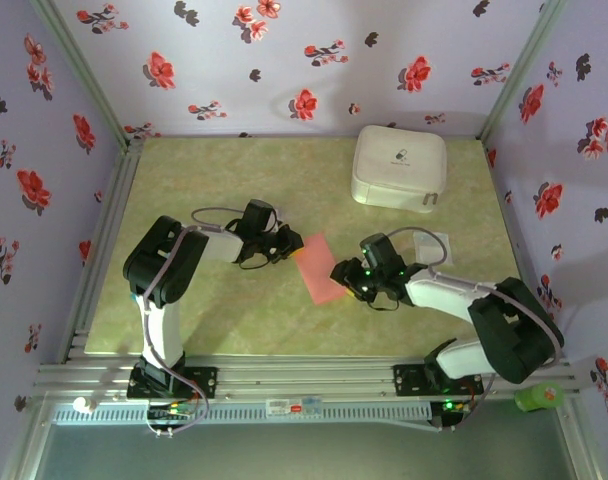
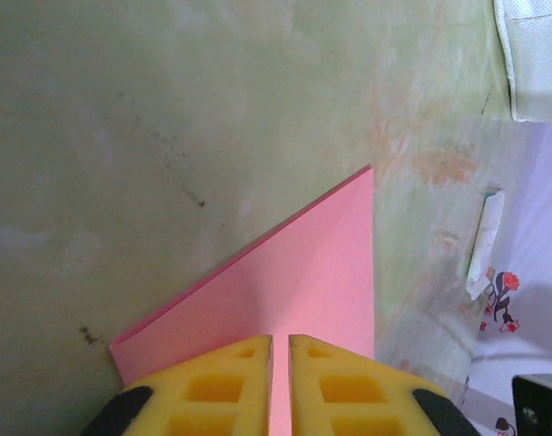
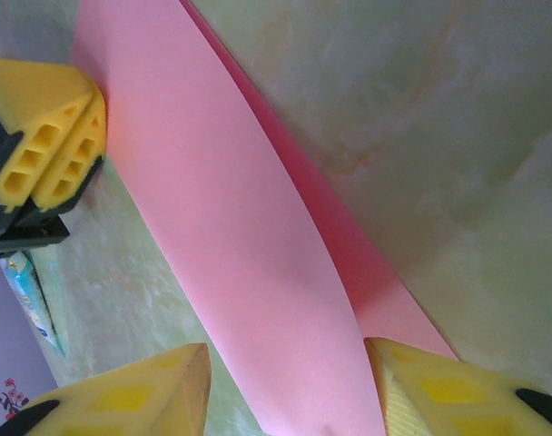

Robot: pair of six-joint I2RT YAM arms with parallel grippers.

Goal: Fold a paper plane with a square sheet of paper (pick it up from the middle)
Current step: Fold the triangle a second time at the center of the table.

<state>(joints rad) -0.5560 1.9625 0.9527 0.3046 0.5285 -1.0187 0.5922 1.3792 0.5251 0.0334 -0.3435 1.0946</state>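
Middle of the top view: salmon-red paper (image 1: pixel 319 268), lying between both claws. Pressing on its upper-left edge, left gripper (image 1: pixel 290 243), yellow fingers (image 2: pixel 226 381) nearly meeting. At its lower-right end, right gripper (image 1: pixel 342 275), released, fingers (image 3: pixel 140 391) partly open either side of it. Both arms bent inward from the bottom corners. Folded double, top layer bowed above the flat one on the tabletop (image 1: pixel 234 310).

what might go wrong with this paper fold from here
1. The paper bows up inside the open right claw; closing now could press a stray crease.
2. The left claw presses on just one edge, so a tug from the other side might slip or tear it.
3. The lower layer peeks out past the top one, so the fold may set crooked.
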